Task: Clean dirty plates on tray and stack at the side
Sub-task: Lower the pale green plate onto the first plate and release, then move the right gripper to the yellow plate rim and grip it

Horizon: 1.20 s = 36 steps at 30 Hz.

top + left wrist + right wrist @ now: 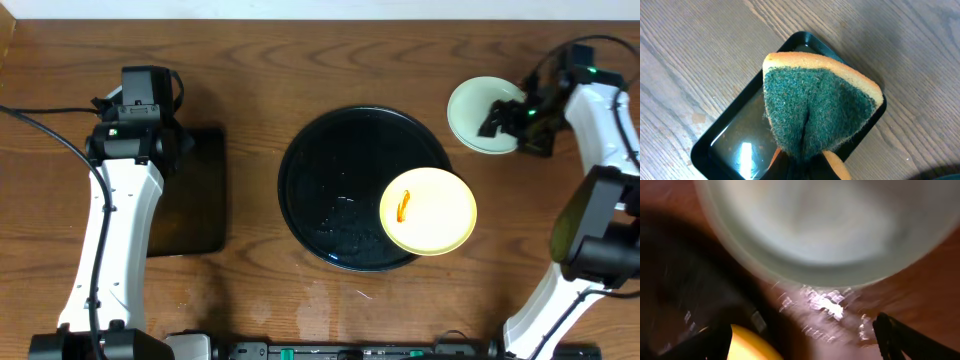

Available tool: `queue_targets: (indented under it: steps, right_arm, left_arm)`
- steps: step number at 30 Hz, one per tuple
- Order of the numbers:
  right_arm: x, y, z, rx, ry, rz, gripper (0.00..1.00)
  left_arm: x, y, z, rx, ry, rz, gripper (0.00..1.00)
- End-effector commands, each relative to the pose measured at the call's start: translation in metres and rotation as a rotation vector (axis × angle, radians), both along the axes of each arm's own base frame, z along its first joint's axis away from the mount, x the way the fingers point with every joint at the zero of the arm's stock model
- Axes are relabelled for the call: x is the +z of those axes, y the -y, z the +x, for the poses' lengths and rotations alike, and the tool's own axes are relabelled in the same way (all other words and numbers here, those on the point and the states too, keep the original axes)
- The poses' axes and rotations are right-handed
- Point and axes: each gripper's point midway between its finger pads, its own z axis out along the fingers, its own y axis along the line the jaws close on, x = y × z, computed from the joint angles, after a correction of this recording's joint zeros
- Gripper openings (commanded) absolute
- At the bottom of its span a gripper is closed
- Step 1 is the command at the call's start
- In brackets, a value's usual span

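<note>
Your yellow plate (428, 211) lies face up on the near-right rim of the round tray (330, 170), overhanging it towards the table's right side. Being round, it has no long axis of its own, but its orange smear (403, 207) is a short streak running roughly near-to-far. The mint plate (478, 115) sits off the tray on the table (250, 60), just beyond its far-right edge, face up. Your right gripper (508, 118) hovers over that plate's right edge, fingers apart, though the wrist view is blurred. Your left gripper (805, 162) is clamped on a green-faced sponge (815, 105) above the rectangular tray (730, 145), whose floor looks wet. The table is brown wood grain
</note>
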Motion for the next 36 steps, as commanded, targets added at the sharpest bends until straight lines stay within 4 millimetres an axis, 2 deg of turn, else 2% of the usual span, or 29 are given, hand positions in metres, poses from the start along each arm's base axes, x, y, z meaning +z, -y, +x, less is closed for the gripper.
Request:
queue_targets:
  steps: [1,5,8,15,24,27,32,36]
  right_arm:
    - [0.045,-0.04,-0.017,0.137,0.032,-0.056,0.91]
    - [0.049,-0.063,-0.055,0.187,-0.103,-0.132,0.89]
    - [0.041,-0.074,-0.08,0.166,-0.213,-0.136,0.82]
    - [0.031,-0.037,-0.131,-0.055,-0.445,-0.393,0.8]
    - [-0.001,-0.062,-0.156,-0.092,-0.536,-0.258,0.75]
    - [-0.005,-0.062,-0.159,-0.1,-0.545,-0.258,0.7]
    - [-0.008,-0.065,-0.157,-0.096,-0.534,-0.249,0.7]
    - [-0.015,-0.068,-0.159,-0.086,-0.527,-0.251,0.58]
  left_arm:
    - [0.001,-0.003,-0.001,0.009,0.004,0.008,0.08]
    - [0.001,-0.003,0.0,0.009,0.006,0.008,0.08]
    - [0.002,-0.003,0.001,0.009,0.009,0.009,0.07]
    - [0.002,-0.003,0.001,0.009,0.01,0.008,0.08]
    - [0.002,-0.003,0.0,0.009,0.009,0.009,0.07]
    - [0.002,-0.003,0.0,0.009,0.009,0.009,0.08]
    - [0.002,-0.003,0.0,0.009,0.009,0.009,0.08]
    - [0.002,-0.003,0.001,0.009,0.01,0.009,0.07]
